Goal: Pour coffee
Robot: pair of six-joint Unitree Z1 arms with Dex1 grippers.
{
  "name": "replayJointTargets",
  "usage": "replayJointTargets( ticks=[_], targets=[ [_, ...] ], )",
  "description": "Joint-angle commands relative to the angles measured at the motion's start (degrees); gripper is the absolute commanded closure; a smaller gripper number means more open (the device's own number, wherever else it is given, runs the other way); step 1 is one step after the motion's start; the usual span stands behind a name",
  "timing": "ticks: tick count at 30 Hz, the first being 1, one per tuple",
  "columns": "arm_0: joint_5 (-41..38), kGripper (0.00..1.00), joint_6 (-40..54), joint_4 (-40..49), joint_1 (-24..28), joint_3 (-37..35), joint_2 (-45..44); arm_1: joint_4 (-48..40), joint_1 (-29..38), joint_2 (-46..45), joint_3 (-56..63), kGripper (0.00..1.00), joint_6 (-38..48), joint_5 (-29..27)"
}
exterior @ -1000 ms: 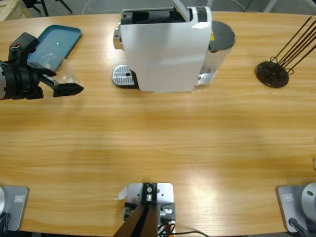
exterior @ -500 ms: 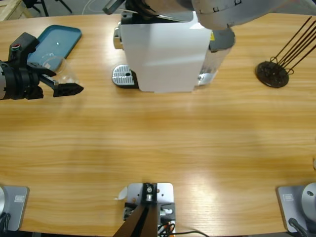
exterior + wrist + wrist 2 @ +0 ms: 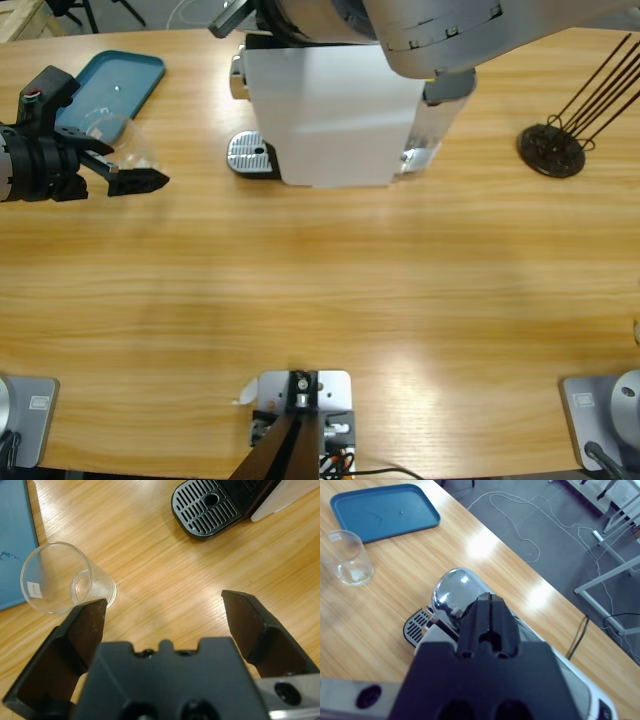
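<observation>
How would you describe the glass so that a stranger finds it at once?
Start from the white coffee machine and look toward the blue tray at the table's end. Beside that tray stands the glass: clear, empty, the only see-through thing there.

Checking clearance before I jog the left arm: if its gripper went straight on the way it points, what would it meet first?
Likely bare table: the left gripper is open, the glass sits just off its line beside one jaw, and the drip tray lies farther on. Depth is uncertain.

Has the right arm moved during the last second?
Yes. The right arm came into the high view from the top and now covers the top of the coffee machine.
</observation>
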Motion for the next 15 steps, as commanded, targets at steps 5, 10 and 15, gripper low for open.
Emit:
replayJointTargets(
  ticks=[5,10,15],
  targets=[
    [-0.4,0.0,-0.4,0.4,-0.4,-0.5,2.2,-5.3,-0.2,11.0,13.4,1.0,4.2,3.2],
    [-0.4,0.0,-0.4,0.6,-0.4,-0.6,1.8,-5.3,-1.7,5.8,12.9,1.0,3.1,2.4],
    [-0.5,0.0,-0.6,0.1,3.4,0.7,-5.4,-0.2,-13.4,-14.2,10.3,0.239,1.7,27.3]
  ],
)
